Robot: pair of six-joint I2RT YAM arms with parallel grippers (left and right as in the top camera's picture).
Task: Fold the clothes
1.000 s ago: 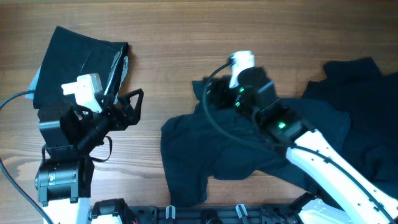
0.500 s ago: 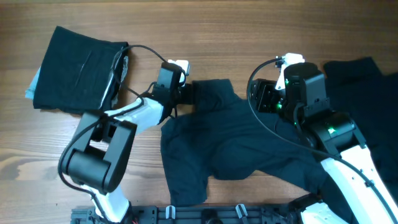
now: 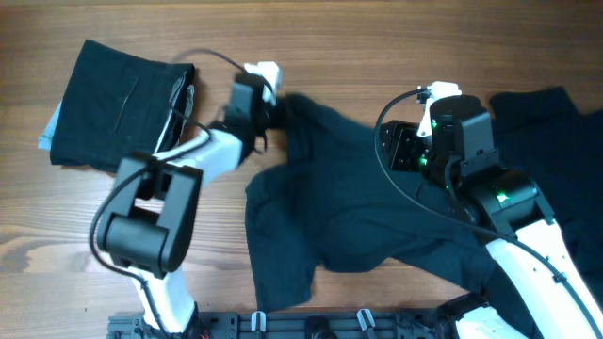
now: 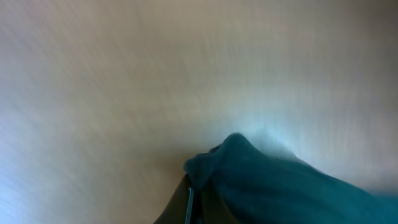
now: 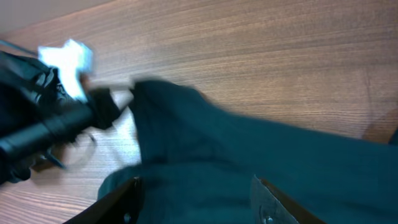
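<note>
Dark navy garment [image 3: 367,217] is pinched at one corner by the left gripper [image 3: 276,112]; the right gripper [image 5: 196,190] is held spread above it

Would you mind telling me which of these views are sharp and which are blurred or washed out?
Overhead: sharp, evenly lit, though the garment reads near-black with little fold detail. Left wrist: heavy motion blur, table washed pale, fabric tinted teal. Right wrist: milder blur, wood grain readable, garment edges soft.

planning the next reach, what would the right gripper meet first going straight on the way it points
Probably the dark garment, which lies directly ahead of the right gripper; depth is unclear.
</note>
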